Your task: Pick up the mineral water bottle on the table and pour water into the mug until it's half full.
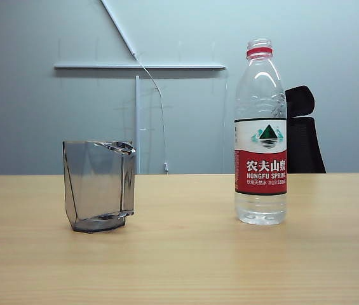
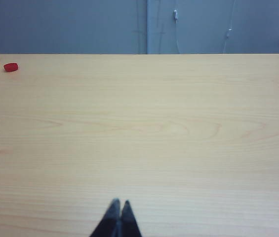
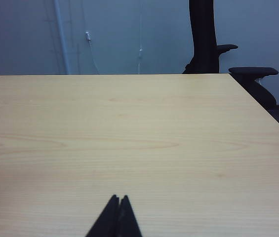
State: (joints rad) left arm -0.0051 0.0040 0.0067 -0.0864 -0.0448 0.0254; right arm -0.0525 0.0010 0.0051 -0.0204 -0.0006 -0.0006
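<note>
Wood-grain table (image 1: 179, 267): mineral water bottle (image 1: 260, 133) upright, uncapped, right; mug (image 1: 99, 185) well apart left, apparently empty. Left gripper (image 2: 118, 203), right gripper (image 3: 119, 198) both closed, empty, low over bare tabletop. Task unstarted: grasp, pour remain.

Even, cool indoor light; all three views fairly sharp and a little soft.

Light seems to fall from above: the mug (image 1: 99, 185) and the mineral water bottle (image 1: 260, 133) cast only faint, short shadows on the counter (image 1: 185, 260), and small highlights glint on the mug's rim and the bottle's shoulder. In the wrist views the left gripper (image 2: 119, 218) and right gripper (image 3: 117, 215) show as dark, slightly blurred silhouettes. The background wall looks bluish and mildly grainy.
</note>
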